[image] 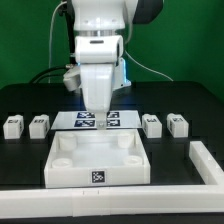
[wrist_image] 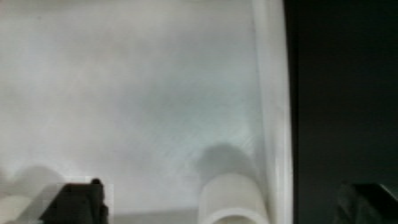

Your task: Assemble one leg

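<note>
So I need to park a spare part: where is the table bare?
Bare table lies on the exterior view's left of the tray, in front of the two legs there. A narrower strip runs between tray and white rail. Crowded: the row behind the tray, with legs, marker board and the open gripper over it.

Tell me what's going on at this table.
The arm's gripper hangs open and holds nothing. It seems to be above the far side of the white tray, just in front of the marker board. The wrist view shows mostly a plain white surface under it. Four legs stand loose on the black table, two on the exterior view's left and two on its right. None is picked up or fitted yet.
</note>
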Robot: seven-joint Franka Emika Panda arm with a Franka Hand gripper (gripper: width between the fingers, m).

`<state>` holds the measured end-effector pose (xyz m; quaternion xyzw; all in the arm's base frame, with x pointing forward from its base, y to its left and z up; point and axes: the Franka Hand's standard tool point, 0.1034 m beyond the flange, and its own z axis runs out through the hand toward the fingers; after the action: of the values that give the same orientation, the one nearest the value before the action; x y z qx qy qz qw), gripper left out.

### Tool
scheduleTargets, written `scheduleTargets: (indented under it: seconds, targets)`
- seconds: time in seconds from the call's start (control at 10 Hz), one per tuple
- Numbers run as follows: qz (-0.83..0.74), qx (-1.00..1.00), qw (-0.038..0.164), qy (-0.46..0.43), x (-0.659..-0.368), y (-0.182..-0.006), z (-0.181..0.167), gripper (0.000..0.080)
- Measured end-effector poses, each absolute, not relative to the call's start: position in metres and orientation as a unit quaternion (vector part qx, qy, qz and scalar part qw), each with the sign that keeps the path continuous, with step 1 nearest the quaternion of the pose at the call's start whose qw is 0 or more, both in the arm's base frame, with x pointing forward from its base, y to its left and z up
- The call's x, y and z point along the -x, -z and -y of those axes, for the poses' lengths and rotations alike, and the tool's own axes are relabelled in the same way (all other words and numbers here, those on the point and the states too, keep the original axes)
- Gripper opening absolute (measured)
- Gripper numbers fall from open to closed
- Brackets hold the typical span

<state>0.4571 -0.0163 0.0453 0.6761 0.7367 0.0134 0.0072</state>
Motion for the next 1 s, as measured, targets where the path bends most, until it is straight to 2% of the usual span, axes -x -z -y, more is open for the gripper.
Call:
scheduleTargets:
  seconds: [0.5,1.0]
  targets:
    - [-0.735,-0.678,-0.007,-0.005,-0.45,-0.022,0.022,0.065]
    - [-0.723,-0.691,-0.015,-0.001,-0.441,-0.012,0.025,0.065]
